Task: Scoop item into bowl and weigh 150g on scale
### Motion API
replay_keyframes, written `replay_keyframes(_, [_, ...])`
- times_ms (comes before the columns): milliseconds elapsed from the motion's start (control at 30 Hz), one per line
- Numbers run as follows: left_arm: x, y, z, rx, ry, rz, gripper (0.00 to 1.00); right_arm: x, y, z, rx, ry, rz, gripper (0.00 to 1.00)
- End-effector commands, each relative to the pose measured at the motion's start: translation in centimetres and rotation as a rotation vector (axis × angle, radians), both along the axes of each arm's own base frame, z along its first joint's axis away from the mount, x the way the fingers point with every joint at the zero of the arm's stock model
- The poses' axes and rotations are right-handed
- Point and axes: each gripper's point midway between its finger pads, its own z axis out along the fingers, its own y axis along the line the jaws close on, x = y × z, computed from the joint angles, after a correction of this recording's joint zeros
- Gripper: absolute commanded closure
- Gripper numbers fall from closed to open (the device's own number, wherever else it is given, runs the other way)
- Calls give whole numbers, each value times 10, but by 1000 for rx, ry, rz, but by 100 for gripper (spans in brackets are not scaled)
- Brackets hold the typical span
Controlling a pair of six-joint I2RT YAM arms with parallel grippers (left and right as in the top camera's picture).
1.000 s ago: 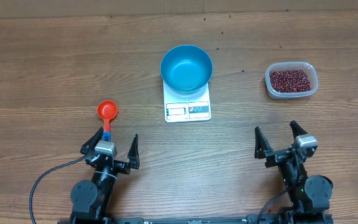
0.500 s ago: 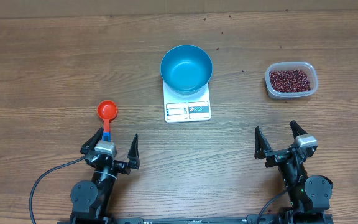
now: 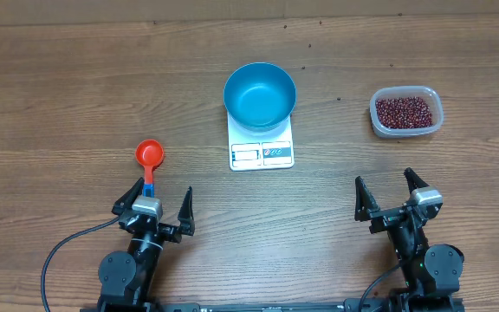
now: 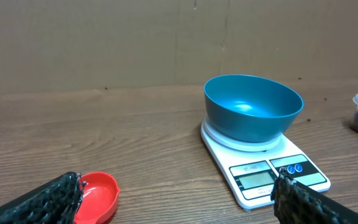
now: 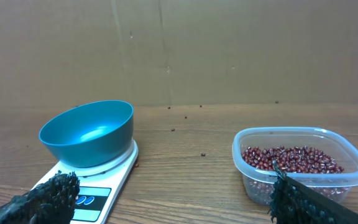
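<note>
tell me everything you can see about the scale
The scale is a small, flat, white rectangle that looks like plastic. It lies level on the wooden table, near the middle. The strip along its near edge holds a grey display, whose reading cannot be made out, and a label panel with two blue buttons. The empty blue bowl sits upright on its far part and overhangs its sides. Nothing else touches it.
</note>
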Motion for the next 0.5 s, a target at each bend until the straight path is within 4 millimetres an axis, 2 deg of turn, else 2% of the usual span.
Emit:
replay_keyframes(0, [0,0,0,-16,-3,1,1,0,2,-3,7,1,9,0])
replay_keyframes(200, [-1,-1,4,-68,3,-5,1,0,2,-3,7,1,9,0])
replay_keyframes(467, [-5,0,33,-72,26,-3,0,0,2,-3,7,1,9,0])
